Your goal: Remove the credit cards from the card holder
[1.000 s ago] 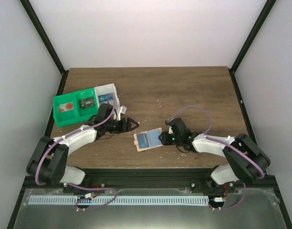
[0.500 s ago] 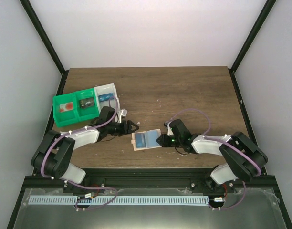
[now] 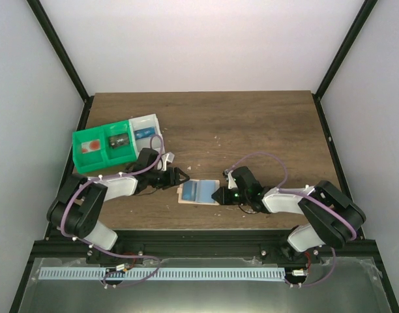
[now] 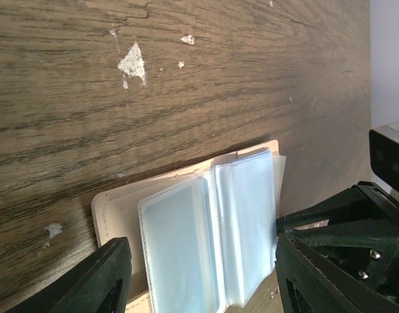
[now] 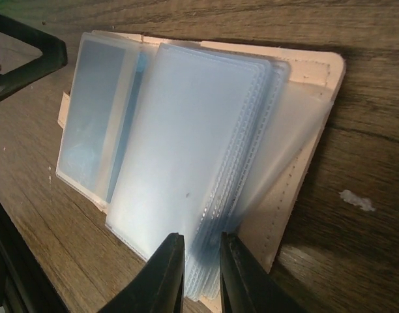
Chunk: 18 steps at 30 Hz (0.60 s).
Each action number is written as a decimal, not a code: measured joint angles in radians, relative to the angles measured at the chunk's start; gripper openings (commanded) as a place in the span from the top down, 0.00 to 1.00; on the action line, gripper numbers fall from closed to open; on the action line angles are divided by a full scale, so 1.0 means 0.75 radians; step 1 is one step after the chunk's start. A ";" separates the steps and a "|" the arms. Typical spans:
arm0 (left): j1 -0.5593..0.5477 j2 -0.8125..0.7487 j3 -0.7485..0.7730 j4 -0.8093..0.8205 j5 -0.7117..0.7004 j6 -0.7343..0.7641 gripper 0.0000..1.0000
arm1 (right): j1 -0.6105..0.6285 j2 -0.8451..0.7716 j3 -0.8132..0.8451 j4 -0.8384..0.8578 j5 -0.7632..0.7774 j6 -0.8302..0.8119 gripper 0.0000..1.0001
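Observation:
The tan card holder lies open on the wood table near the front edge, its stack of clear, pale blue plastic sleeves fanned out. No separate credit card shows; any cards are hidden in the sleeves. My right gripper is at the holder's right end. In the right wrist view it is nearly closed, pinching the edges of several sleeves of the holder. My left gripper is open at the holder's left end. In the left wrist view its fingers stand wide on either side of the holder without touching it.
A green bin with small items and a white bin stand at the back left, just behind my left arm. White flecks mark the wood. The table's front edge is close to the holder.
My right gripper has pushed left with the holder, which slid a little left and lies flatter. My left arm has come down, its open gripper now right at the holder's left end.

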 measured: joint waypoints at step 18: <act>-0.003 0.080 -0.056 0.154 0.083 -0.037 0.39 | 0.001 -0.022 -0.041 0.030 -0.013 0.024 0.83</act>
